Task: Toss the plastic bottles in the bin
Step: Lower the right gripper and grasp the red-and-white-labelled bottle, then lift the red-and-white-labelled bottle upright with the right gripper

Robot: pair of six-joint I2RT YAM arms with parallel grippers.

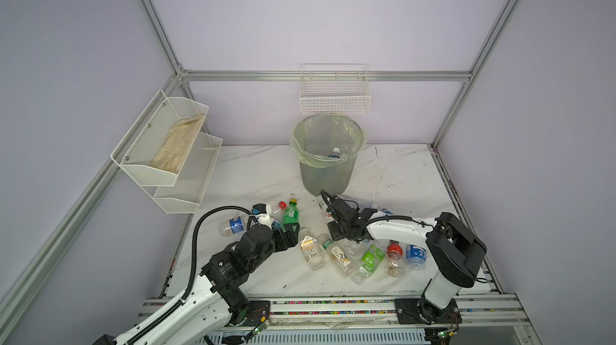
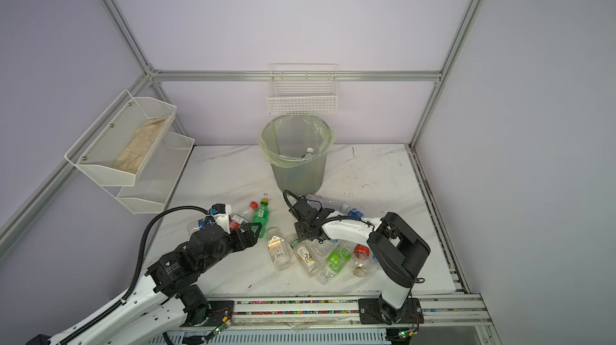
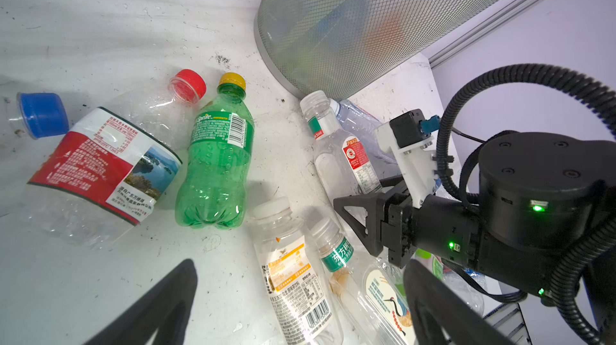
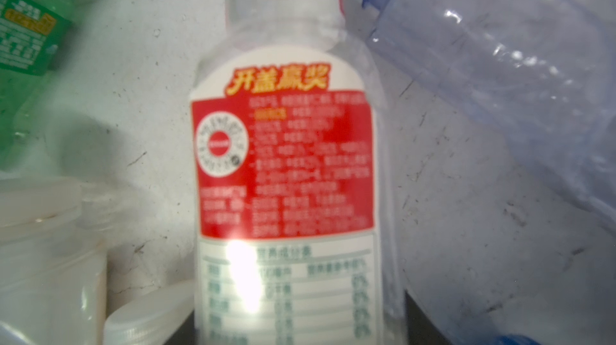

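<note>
The right gripper point(image 3: 363, 191) straddles a red-and-white-labelled clear plastic bottle point(image 4: 283, 160) on the white marbled tabletop point(image 1: 253, 173) just beside the round grey mesh bin point(image 1: 328, 176); whether its jaws pinch it is unclear. The left gripper point(image 3: 293, 306), jaws spread wide, hovers near a green plastic bottle point(image 3: 216, 160).

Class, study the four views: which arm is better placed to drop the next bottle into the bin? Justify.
Right. The right gripper sits with a finger on either side of the red-labelled bottle, which lies just in front of the bin. The left gripper hangs open near the green bottle, gripping nothing.
</note>
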